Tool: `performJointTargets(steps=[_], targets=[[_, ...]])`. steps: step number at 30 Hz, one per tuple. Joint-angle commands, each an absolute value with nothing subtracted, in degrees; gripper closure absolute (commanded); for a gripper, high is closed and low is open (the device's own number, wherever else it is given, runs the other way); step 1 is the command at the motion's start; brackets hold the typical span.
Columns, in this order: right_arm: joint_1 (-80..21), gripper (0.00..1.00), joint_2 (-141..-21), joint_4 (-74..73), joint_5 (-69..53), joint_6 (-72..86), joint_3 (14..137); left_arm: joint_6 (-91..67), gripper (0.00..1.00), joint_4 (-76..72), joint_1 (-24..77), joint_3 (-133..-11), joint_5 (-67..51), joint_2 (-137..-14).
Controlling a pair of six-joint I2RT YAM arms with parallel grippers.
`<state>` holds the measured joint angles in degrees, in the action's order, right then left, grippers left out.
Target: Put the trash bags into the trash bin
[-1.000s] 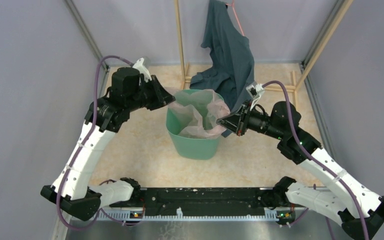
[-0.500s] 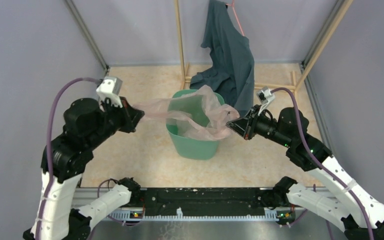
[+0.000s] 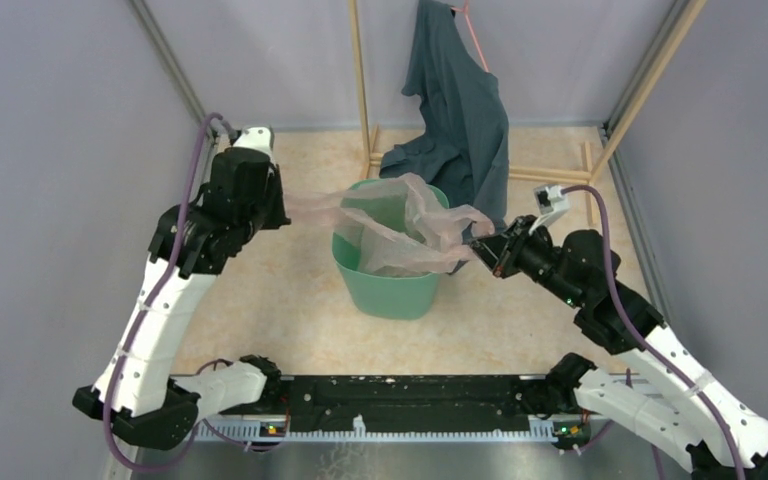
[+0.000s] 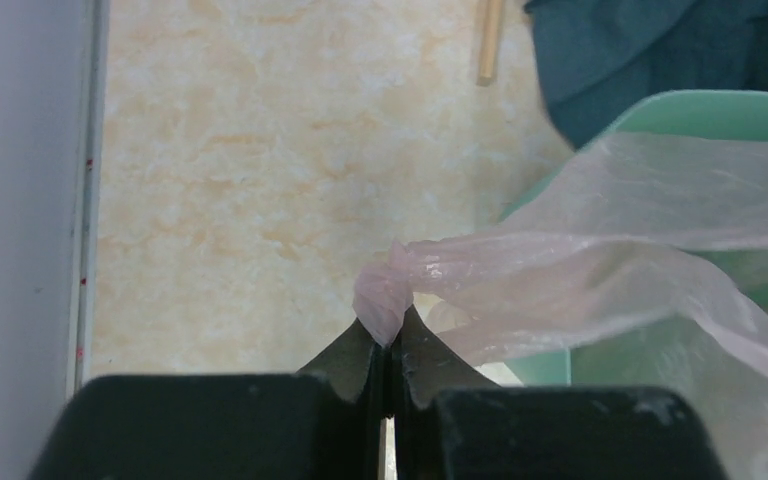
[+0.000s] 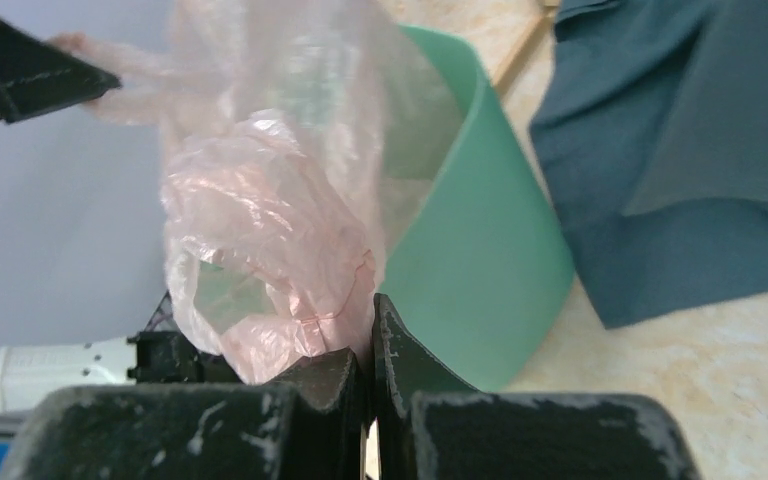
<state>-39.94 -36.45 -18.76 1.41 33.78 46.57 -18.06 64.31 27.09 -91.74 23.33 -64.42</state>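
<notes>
Pinching one wrinkly pink film bag point(image 3: 405, 222), left gripper point(image 4: 392, 347) and right gripper point(image 5: 369, 335) clamp tight, stretching it over one smooth green bin point(image 3: 390, 295).

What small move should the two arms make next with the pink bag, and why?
Probably lower both grippers: the left gripper and right gripper each pinch an edge of the trash bag, stretched over the trash bin, its body hanging inside.

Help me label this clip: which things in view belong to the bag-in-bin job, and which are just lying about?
Job: thin translucent pale pink plastic film bag; mint-green plastic bin; left gripper and right gripper, both pinching the bag.
Not the job: dark teal-grey cloth garment; light wooden frame.
</notes>
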Motion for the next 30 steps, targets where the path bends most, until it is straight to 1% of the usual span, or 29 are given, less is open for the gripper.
performJointTargets(steps=[1,2,4,9,10,11,13,17,20,26,28,30], targets=[[-39.81,1.00,-40.10,-11.37,-12.03,31.14,50.09,-20.28,0.85,60.08,27.05,-95.98,11.76,-59.78],[-39.81,1.00,-41.21,-11.03,-14.63,31.45,51.00,-21.57,0.77,59.05,27.06,-95.67,8.72,-58.94],[-39.79,1.00,-42.85,-9.38,-18.21,32.79,51.49,-24.43,0.67,59.14,27.04,-95.54,4.52,-57.83],[-39.75,1.00,-43.49,-6.18,-22.38,33.96,50.71,-32.45,0.26,64.73,27.05,-95.81,2.72,-57.07],[-39.78,1.00,-43.49,-6.17,-22.63,33.63,50.78,-34.02,0.16,65.73,27.03,-95.57,2.16,-56.87],[-39.81,1.00,-43.44,-6.22,-22.74,33.32,50.79,-35.94,0.12,66.30,26.99,-95.16,1.42,-56.61],[-39.81,1.00,-43.46,-6.32,-23.01,32.71,50.81,-40.16,0.07,65.70,27.06,-93.23,-2.16,-55.65],[-39.81,1.00,-43.36,-6.59,-23.90,32.01,50.59,-48.94,0.03,60.70,27.08,-89.05,-6.92,-54.15],[-39.81,1.00,-42.88,-6.59,-24.36,31.85,50.22,-57.37,0.07,54.52,27.07,-84.56,-8.18,-53.07],[-39.79,1.00,-41.69,-6.39,-23.73,31.88,49.51,-70.18,0.22,45.51,27.02,-78.51,-7.84,-53.84],[-39.76,1.00,-41.25,-6.04,-23.73,32.03,49.17,-70.83,0.29,42.45,27.09,-77.44,-7.82,-54.94],[-39.79,1.00,-40.92,-5.74,-23.69,32.15,48.89,-70.33,0.32,41.46,27.03,-77.91,-6.73,-56.64]])
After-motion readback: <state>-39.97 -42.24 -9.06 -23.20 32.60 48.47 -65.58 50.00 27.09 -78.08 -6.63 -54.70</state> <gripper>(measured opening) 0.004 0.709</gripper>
